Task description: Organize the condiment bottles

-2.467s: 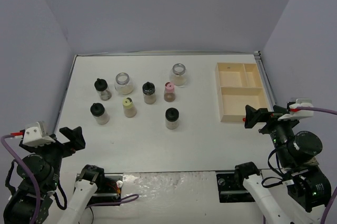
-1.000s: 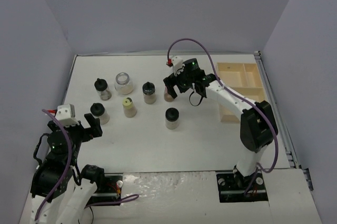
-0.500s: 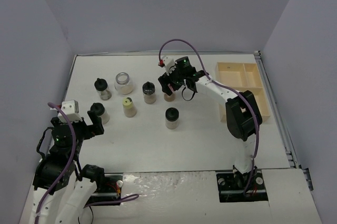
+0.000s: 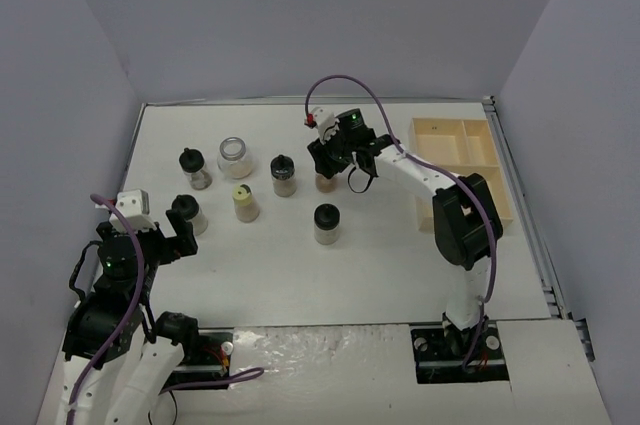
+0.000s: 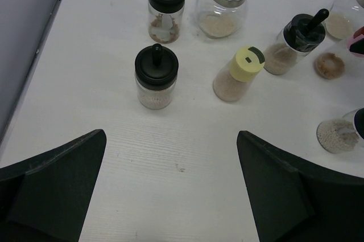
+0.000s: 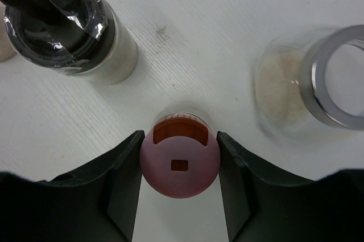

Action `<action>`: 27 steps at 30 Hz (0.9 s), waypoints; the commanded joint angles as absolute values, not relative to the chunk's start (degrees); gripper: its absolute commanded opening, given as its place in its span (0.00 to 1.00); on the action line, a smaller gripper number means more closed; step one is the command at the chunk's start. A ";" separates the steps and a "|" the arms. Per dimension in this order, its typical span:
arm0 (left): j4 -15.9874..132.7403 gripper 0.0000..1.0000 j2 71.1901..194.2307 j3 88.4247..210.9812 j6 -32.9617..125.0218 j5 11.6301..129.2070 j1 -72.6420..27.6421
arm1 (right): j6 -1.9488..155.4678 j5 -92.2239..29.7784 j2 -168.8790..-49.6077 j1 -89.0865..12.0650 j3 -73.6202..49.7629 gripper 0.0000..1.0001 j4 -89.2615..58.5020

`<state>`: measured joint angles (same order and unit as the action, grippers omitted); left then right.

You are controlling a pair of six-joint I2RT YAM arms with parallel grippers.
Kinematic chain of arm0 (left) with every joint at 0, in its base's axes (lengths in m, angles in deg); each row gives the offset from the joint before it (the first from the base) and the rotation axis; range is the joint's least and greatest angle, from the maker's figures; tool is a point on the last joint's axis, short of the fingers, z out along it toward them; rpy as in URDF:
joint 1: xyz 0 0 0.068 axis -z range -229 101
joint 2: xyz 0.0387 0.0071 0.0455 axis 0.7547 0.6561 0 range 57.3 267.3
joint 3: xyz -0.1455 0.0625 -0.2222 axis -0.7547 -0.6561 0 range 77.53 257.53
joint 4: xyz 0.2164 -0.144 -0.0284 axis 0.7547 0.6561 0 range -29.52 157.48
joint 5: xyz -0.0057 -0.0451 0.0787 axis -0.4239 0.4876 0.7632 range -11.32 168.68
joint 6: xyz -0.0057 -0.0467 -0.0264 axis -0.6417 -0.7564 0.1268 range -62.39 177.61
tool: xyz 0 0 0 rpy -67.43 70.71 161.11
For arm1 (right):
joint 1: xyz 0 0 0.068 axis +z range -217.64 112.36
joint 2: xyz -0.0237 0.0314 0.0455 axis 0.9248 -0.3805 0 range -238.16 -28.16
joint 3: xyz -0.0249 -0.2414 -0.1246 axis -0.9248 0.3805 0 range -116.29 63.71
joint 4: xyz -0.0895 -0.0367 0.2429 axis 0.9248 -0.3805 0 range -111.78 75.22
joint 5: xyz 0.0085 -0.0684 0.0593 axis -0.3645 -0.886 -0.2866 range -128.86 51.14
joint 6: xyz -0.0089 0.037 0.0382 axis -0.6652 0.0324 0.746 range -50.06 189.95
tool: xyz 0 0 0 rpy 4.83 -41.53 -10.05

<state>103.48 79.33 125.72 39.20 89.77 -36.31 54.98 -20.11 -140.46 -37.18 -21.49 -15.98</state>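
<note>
Right wrist view shows the right gripper (image 6: 179, 146) clamped on the pink-capped jar (image 6: 180, 168), centred between its fingers, with a silver-rimmed jar (image 6: 284, 91) and a black-capped jar (image 6: 62, 20) just ahead on either side, so lifting straight up before carrying it toward the tray (image 4: 478, 150) looks wisest.

A flat white matte surface (image 4: 300, 265) formed the base of the enclosure. Three plain pale lavender-grey walls bounded it: a rear wall (image 4: 320, 15), a left wall (image 4: 60, 95) and a right wall (image 4: 590, 125). A thin grey metal strip (image 4: 122, 185) ran along the left edge of the surface. Lighting was even and diffuse, and shadows were soft.
</note>
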 commanded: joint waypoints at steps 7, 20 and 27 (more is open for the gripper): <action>100.09 0.97 80.48 127.13 39.86 89.08 -36.61 | 58.50 -31.74 -117.09 -52.44 -26.67 0.00 -21.73; 100.47 0.97 80.17 127.10 39.77 88.35 -36.78 | 62.93 -35.01 -129.50 -75.42 -40.36 0.00 -22.76; 100.48 0.97 80.04 127.02 39.86 88.02 -36.78 | 65.07 -33.26 -137.27 -80.54 -43.64 0.00 -21.14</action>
<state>103.61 79.28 125.72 39.20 88.78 -36.38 62.89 -33.92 -135.80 -78.35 -39.06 -24.69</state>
